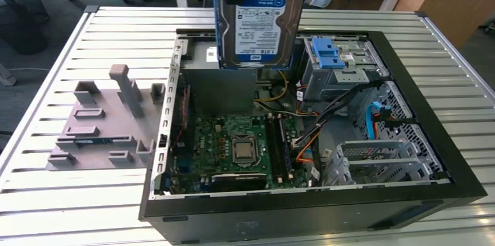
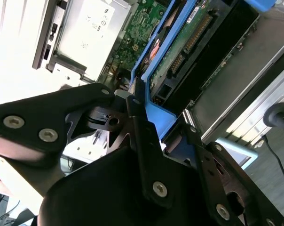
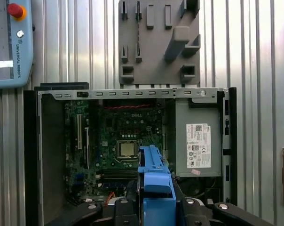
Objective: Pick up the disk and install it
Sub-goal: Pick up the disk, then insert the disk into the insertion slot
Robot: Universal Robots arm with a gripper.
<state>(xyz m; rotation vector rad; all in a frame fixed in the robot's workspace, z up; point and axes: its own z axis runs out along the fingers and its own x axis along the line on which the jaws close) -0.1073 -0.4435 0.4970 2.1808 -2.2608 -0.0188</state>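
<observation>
A white-and-blue label (image 1: 267,28) is showing on the disk (image 1: 259,17), its print seemingly too fine to make out. A white printed sticker (image 3: 198,146) is sitting on the grey power supply (image 3: 198,113), and dark lettering (image 3: 20,59) is running down the blue pendant (image 3: 8,70)

Black fingers (image 2: 138,122) of the hand (image 2: 157,117) are clamped on the blue bracket of the disk (image 2: 193,40), its circuit-board side facing the camera. Beyond it lie the grey power supply (image 2: 85,28) and the green motherboard (image 2: 144,21)
</observation>
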